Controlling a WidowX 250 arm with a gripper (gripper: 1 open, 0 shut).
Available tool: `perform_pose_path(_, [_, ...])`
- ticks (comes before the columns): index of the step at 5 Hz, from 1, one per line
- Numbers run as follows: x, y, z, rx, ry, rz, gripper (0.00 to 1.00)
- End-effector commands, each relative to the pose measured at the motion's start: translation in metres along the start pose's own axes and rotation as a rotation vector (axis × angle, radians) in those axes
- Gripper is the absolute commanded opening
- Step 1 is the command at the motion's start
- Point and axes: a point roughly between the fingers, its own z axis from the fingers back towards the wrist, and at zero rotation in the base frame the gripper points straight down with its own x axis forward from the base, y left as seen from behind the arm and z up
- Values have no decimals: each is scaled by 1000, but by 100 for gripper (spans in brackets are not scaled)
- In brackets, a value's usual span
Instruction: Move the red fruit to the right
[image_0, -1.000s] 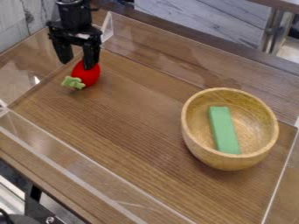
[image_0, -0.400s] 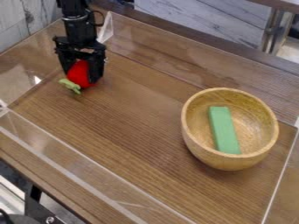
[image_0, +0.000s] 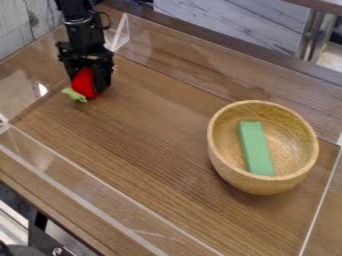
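Having narrowed, gripper (image_0: 86, 84) straddling red fruit (image_0: 84, 82)

Wood-grain desk (image_0: 147, 170) enclosed by low transparent walls (image_0: 27, 62), with soft glare on its far half. Beyond the far edge, pale planked floor (image_0: 241, 25) and a dark furniture leg (image_0: 315, 40).

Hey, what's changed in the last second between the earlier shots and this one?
The gripper came down over the red fruit and its fingers drew in around it; they now sit on either side of it, though a firm grip isn't certain. The fruit has shifted slightly left, still at the table's far left. The wooden bowl and the green block inside it stayed put.
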Motion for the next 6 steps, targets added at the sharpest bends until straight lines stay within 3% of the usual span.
perform_pose_path(1, [-3, -8, 21, 12, -52, -7, 100])
perform_pose_path(2, [3, -13, 31, -1, -41, -59, 0])
perform_pose_path(3, [9, -18, 41, -9, -35, -112, 0])
perform_pose_path(5, [35, -58, 79, -68, -92, -135, 0])
perform_pose_path(6, [44, -81, 83, -92, -109, -165, 0])
